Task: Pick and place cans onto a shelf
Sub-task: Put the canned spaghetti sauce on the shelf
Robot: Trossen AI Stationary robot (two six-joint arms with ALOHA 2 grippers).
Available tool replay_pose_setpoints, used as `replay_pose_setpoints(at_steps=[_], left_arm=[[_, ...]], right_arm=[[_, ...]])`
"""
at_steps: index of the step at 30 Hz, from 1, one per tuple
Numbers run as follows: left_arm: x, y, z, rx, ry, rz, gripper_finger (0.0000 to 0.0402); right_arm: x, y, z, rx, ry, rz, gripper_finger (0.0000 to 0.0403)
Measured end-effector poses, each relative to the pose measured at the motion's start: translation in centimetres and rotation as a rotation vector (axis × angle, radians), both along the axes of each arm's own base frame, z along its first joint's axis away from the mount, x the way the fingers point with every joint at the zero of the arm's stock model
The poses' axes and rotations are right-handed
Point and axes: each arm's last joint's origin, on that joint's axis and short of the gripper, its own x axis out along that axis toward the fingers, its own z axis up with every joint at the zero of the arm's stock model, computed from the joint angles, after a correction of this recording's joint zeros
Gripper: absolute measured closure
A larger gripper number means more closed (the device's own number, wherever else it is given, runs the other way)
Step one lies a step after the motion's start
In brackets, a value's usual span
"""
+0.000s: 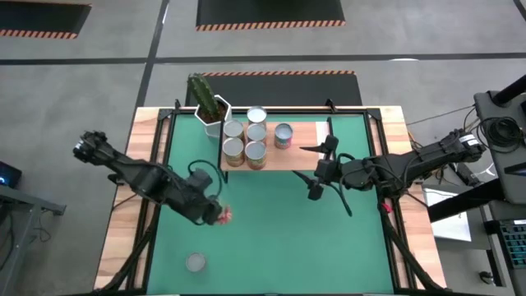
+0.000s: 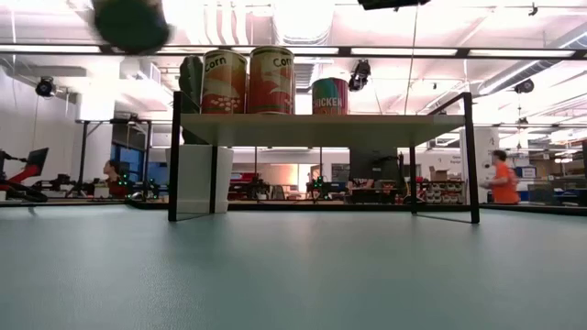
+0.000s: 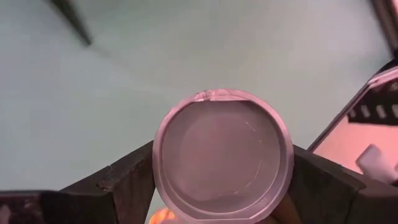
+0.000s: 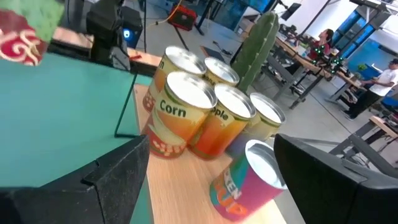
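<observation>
My left gripper (image 1: 218, 215) is over the green mat's left middle, shut on a can (image 3: 222, 155) with a red label (image 1: 223, 216). Another can (image 1: 195, 262) stands upright on the mat near the front edge. Several cans (image 1: 256, 152) stand upright in a cluster on the left half of the light-wood shelf (image 1: 302, 136) at the far side, with a pink one (image 1: 283, 136) beside them. My right gripper (image 1: 316, 177) hovers open at the shelf's right part, its fingers facing the cans (image 4: 186, 99) with nothing between them. My left gripper pinches the can's round side wall (image 3: 160, 168) between its two fingers (image 3: 134, 180), one on each side. The fingers slant down from the table's left. The can's silvery round end (image 3: 222, 155) faces back toward the wrist. It is lifted clear of the mat (image 4: 22, 31).
A white pot with a green cactus (image 1: 209, 103) stands at the shelf's far left corner. Thin black legs (image 2: 174, 156) carry the shelf above the mat. Free mat (image 1: 288, 238) lies in front of the shelf. People (image 2: 502, 179) are in the room behind.
</observation>
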Motion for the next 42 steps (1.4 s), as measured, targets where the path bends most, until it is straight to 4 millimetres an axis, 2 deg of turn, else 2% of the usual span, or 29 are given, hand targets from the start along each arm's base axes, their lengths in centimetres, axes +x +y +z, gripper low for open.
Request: replay_pose_setpoints(at_steps=[6,13,19,23,27,36,42], left_arm=[[4.5,-1.8,2.0,0.142,-0.034,-0.081,0.0112],[7.5,-2.9,4.4,0.337,0.046,-0.104,0.0111],[10.4,-3.1,6.3,0.426,-0.027,-0.168,0.0111],[12.1,-2.4,5.6,0.473,-0.044,-0.2,0.0111],[12.6,-1.1,4.7,0.542,0.004,-0.165,0.0111],[14.4,0.0,5.5,0.718,-0.101,-0.21,0.0111],[15.6,1.0,5.7,0.776,-0.133,-0.225,0.0111]], right_arm=[[-1.5,-0.4,0.2,0.018,0.042,-0.009,0.0071],[-4.3,-0.9,0.8,0.141,0.059,0.077,0.0071],[-5.7,-1.0,0.6,0.178,0.029,0.189,0.0071],[-6.7,-1.3,0.8,0.184,-0.015,0.196,0.0071],[-7.3,-1.5,0.8,0.189,-0.031,0.198,0.0071],[-7.5,-1.5,0.7,0.188,-0.036,0.198,0.0071],[-7.5,-1.5,0.7,0.188,-0.036,0.198,0.0071]])
